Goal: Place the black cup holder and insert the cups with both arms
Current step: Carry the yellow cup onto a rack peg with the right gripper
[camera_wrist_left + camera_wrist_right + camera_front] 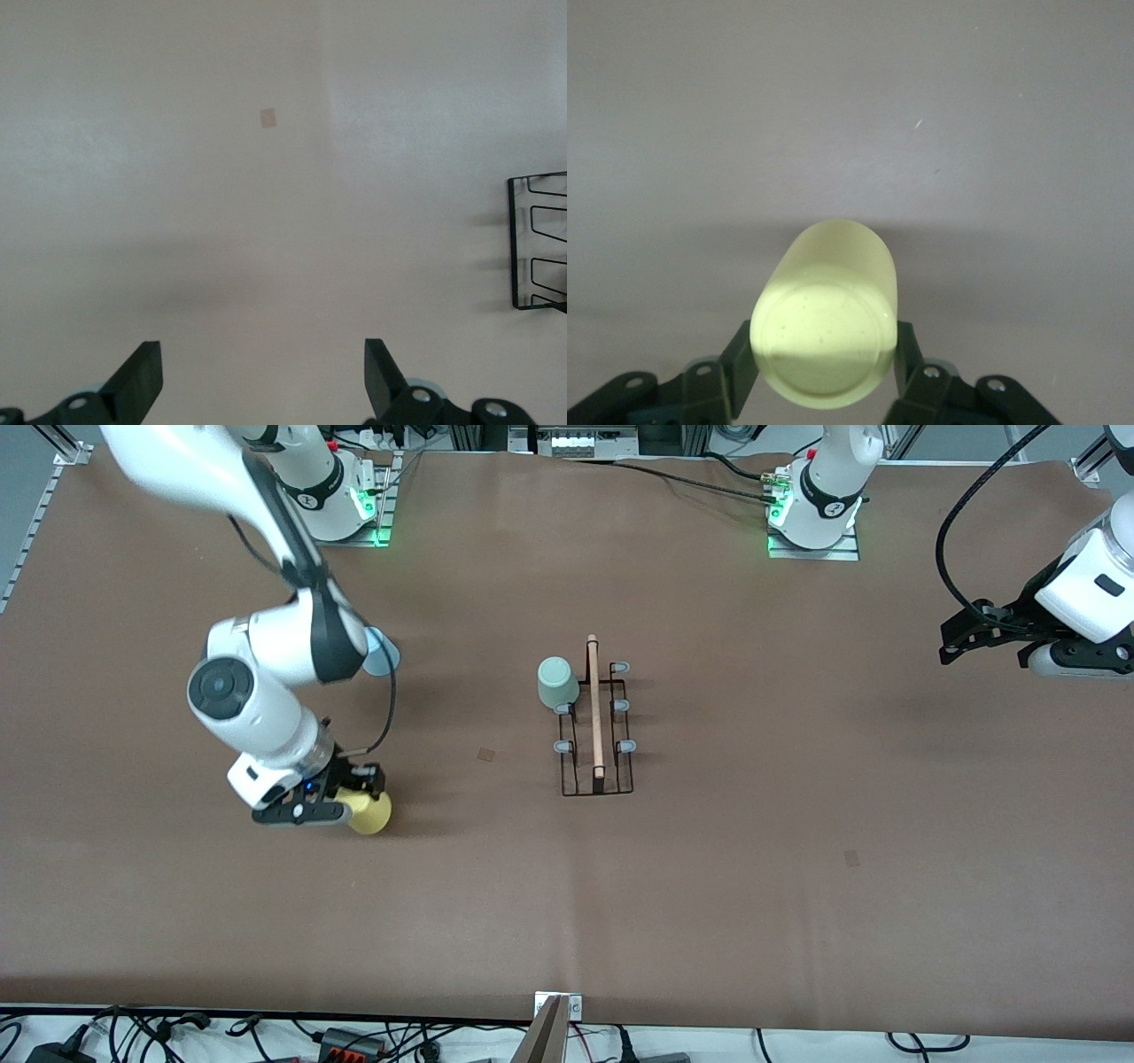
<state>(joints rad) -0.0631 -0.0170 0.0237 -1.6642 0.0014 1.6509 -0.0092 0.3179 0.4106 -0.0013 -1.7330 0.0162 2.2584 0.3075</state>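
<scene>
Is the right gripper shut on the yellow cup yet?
Yes: the right gripper is shut, fingers pressed against the yellow cup.

Open brown table [753,886] surrounds the black cup holder [596,731] at mid-table, leaving room to approach from either end. Obstacles on the holder: the upright wooden handle [594,704] and the pale green cup [557,683] on a peg (toward the right arm's end). The right gripper [354,802], clamped on the yellow cup [370,812], and the light blue cup [383,653] occupy the right arm's end. The left gripper [264,376], fingers spread, hangs over bare table at the left arm's end.
</scene>
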